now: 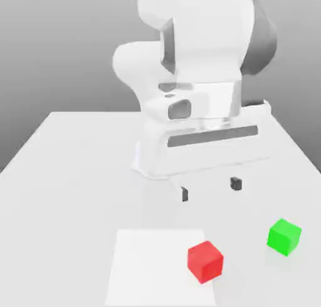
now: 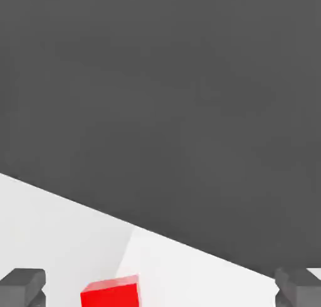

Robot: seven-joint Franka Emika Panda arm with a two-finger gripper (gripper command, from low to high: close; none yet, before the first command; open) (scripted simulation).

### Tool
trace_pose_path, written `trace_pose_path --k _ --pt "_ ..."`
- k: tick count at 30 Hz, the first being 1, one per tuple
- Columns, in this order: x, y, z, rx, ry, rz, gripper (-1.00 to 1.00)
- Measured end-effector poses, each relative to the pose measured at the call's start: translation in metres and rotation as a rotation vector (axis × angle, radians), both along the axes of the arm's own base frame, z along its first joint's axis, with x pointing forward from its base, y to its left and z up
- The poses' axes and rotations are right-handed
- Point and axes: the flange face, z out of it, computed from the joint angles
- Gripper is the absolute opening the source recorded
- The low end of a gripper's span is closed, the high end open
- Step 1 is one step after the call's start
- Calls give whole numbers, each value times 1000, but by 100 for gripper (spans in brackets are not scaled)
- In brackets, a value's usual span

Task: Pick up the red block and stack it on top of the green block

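Hand (image 1: pixel 210 188) hangs spread wide, holding nothing, above the counter (image 1: pixel 69 174). Red block (image 1: pixel 205 261) sits below it, green block (image 1: pixel 284 237) off to one side.

No writing, label, brand, number or sign can be read on anything in either view.

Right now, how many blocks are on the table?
2. The red block sits on the paler square patch; the green block sits apart, toward the exterior view's right. The arm could hide others behind it.
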Motion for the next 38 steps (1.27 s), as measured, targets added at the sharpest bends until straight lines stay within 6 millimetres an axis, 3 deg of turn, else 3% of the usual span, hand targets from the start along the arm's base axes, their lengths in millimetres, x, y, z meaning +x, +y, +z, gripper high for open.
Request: trace_pose_path --k 4,9,10,17,22,23,24,27,29,30,34,35,38 --pt "-24 8 -75 -36 112 76 0" --pt "-28 7 -136 -42 133 88 0" --pt "-29 7 -145 -42 133 87 -100" --pt "-29 8 -146 -42 134 88 -100" --pt "-29 7 -97 -43 134 88 -100" --pt "-31 17 -87 -43 134 117 -100" --pt "-37 42 -81 -46 133 193 -100" --pt "-77 139 -63 -63 126 498 -100" --pt "-111 191 -53 -78 119 685 -100" --pt "-118 200 -57 -82 117 722 -100" --pt "-114 197 -98 -84 117 721 -100" --pt "-115 197 -107 -84 118 722 100" --pt "-115 197 -107 -84 118 722 100"
